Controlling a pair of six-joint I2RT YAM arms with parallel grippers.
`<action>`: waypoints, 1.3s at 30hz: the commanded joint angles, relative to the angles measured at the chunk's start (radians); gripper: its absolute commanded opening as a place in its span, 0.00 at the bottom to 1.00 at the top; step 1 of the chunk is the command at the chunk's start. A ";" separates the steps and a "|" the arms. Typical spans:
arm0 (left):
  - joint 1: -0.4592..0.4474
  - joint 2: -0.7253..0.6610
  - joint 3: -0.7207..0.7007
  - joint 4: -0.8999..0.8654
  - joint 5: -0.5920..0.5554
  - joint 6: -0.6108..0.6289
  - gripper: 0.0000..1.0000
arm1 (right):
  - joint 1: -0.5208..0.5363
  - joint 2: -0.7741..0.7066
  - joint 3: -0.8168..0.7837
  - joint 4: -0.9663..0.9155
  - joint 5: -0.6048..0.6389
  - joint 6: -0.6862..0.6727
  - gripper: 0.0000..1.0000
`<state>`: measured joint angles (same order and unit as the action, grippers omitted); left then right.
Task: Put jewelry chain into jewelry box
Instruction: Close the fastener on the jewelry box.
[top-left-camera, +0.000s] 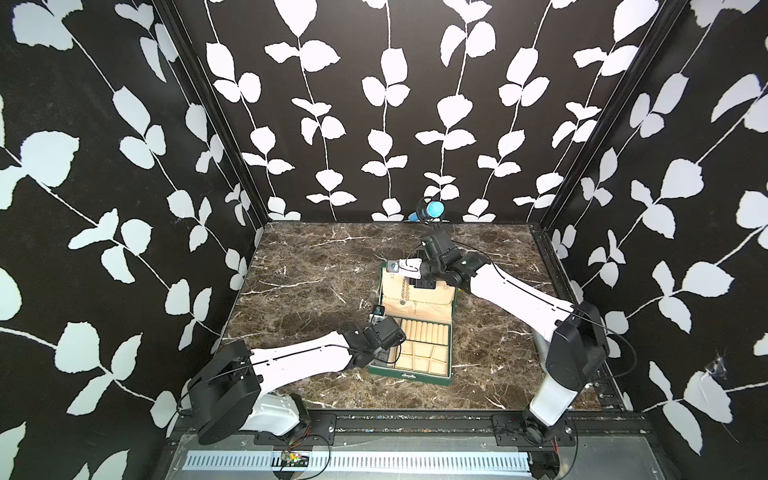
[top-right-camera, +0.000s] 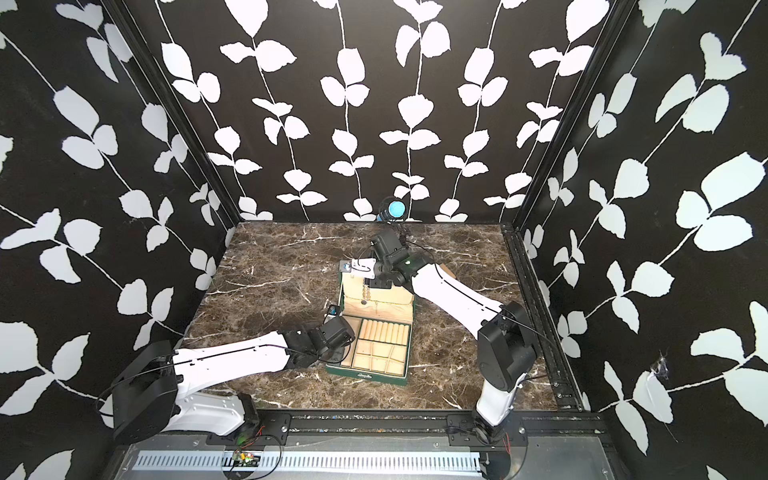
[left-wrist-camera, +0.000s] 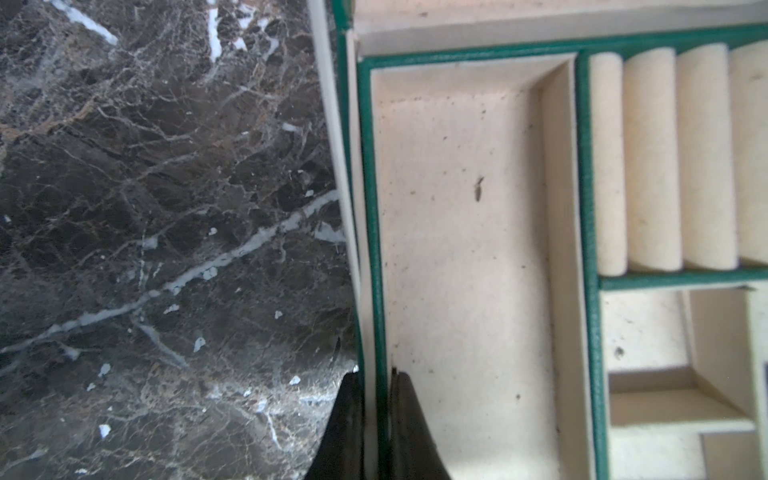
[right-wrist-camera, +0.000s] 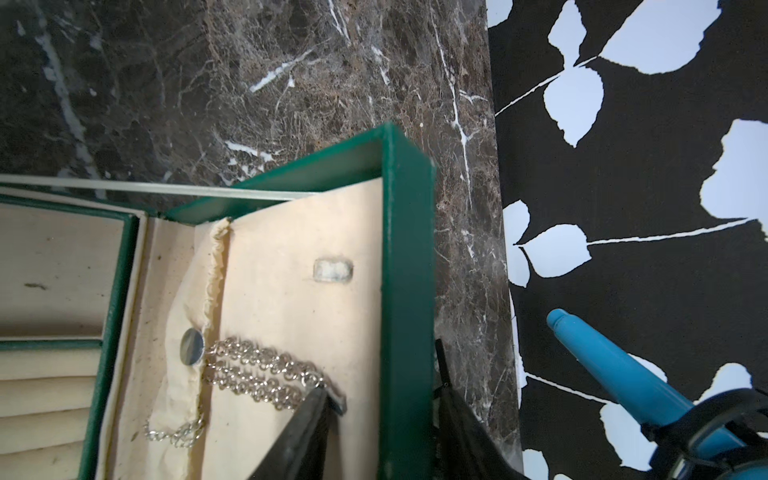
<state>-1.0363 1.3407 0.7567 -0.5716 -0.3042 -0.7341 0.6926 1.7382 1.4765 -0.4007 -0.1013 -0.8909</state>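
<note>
Nearly all seems done: chain (right-wrist-camera: 257, 374) lies in the lid (right-wrist-camera: 291, 299) of the box (right-wrist-camera: 405, 291); right tool (right-wrist-camera: 386, 407) released, left tool (left-wrist-camera: 376, 382) clenching the box wall.

Black walls (top-left-camera: 353, 62) printed with white leaves on three sides. Dark brown marble tabletop (top-left-camera: 311, 270), veined white. Black metal posts (top-left-camera: 216, 124) in the rear corners; black rail (top-left-camera: 415, 424) along the front edge.

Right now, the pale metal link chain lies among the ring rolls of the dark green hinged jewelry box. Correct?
No. The pale metal link chain lies on the open lid's cream lining in the dark green hinged jewelry box, not among the ring rolls; the right wrist view shows it.
</note>
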 joint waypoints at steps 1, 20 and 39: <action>-0.014 0.005 -0.018 -0.040 0.016 0.036 0.07 | -0.004 -0.026 0.003 0.017 -0.029 0.031 0.53; -0.014 0.003 -0.016 -0.036 0.022 0.042 0.07 | -0.059 0.013 0.038 -0.042 -0.169 0.153 0.75; -0.014 0.002 -0.017 -0.031 0.025 0.045 0.07 | -0.058 0.054 0.060 -0.032 -0.156 0.153 0.67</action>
<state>-1.0363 1.3407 0.7567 -0.5716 -0.3038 -0.7334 0.6346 1.7721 1.5257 -0.4419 -0.2554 -0.7437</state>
